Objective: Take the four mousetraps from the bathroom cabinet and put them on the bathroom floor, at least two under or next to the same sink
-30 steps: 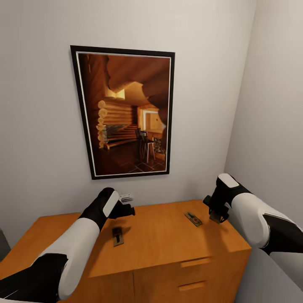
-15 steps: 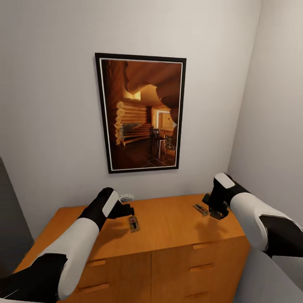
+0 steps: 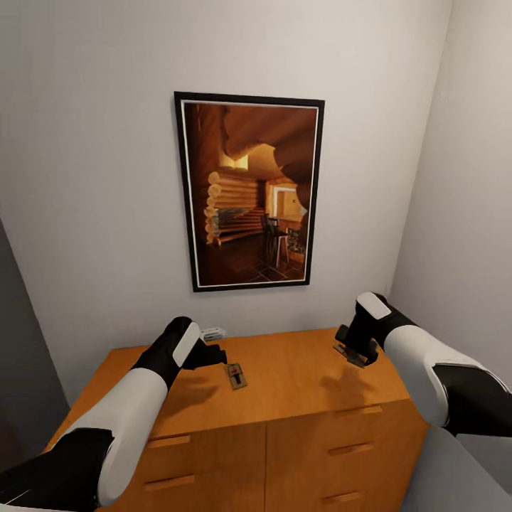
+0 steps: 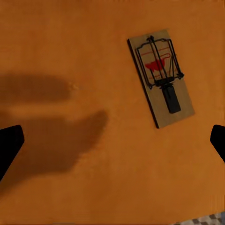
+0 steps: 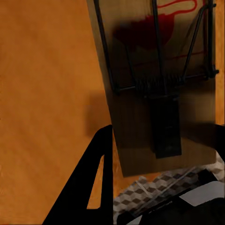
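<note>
Head view: the robot faces the cabinet (image 3: 284, 398), an orange-brown wooden chest with slim bar handles on its drawer fronts, set against a pale wall that carries a framed picture (image 3: 250, 193) of a log interior; both arms reach over the cabinet's top; the left end effector (image 3: 213, 353) hovers above the top near the back wall, and one mousetrap (image 3: 236, 374) lies flat on the wood just beside it, toward the right arm; a small pale object (image 3: 212, 332) sits just beyond the left end effector by the wall, too small to identify; the right end effector (image 3: 353, 352) hangs low over the top's right part, with a second mousetrap (image 3: 342, 350) partly hidden right at its fingertips.

Left wrist view: the left end effector is released, its two dark fingertips (image 4: 8, 146) standing wide apart at the frame's edges; the mousetrap (image 4: 161, 77) lies between them but ahead of the tips, untouched, its wire bar, red mark and black tab facing up.

Right wrist view: the second mousetrap (image 5: 159, 89) lies flat on the wood between the right end effector's fingers (image 5: 86, 187), which stand apart on either side of it; contact cannot be told; cube-pattern bathroom floor (image 5: 154, 190) shows past the cabinet's edge.
</note>
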Controlling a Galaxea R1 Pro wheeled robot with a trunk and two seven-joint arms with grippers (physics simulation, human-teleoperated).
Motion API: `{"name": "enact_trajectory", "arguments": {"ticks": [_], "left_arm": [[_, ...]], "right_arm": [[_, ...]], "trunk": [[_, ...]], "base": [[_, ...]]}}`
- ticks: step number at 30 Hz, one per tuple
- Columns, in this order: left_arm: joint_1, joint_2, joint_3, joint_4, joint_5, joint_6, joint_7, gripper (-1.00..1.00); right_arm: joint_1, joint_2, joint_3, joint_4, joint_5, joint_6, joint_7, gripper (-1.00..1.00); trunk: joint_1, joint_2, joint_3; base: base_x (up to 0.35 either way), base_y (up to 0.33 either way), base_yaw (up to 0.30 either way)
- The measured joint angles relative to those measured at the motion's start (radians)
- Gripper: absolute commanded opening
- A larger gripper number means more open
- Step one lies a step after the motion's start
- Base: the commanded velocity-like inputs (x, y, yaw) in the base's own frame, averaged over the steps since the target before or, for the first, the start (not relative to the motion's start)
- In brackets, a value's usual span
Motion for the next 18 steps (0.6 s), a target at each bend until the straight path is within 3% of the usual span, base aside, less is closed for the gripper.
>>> {"name": "enact_trajectory", "arguments": {"ticks": [5, 18], "left_arm": [[0.0, 0.0, 0.0, -0.001, -0.004, 0.0, 0.0, 1.0], [0.0, 0.0, 0.0, -0.001, -0.005, 0.0, 0.0, 1.0]], "right_arm": [[0.0, 0.003, 0.069, -0.012, 0.006, 0.001, 0.009, -1.0], [0.0, 0.002, 0.087, -0.028, 0.007, 0.002, 0.009, -1.0]], "trunk": [[0.0, 0.0, 0.004], [0.0, 0.0, 0.005]], "base": [[0.0, 0.173, 0.17], [-0.004, 0.013, 0.014]]}}
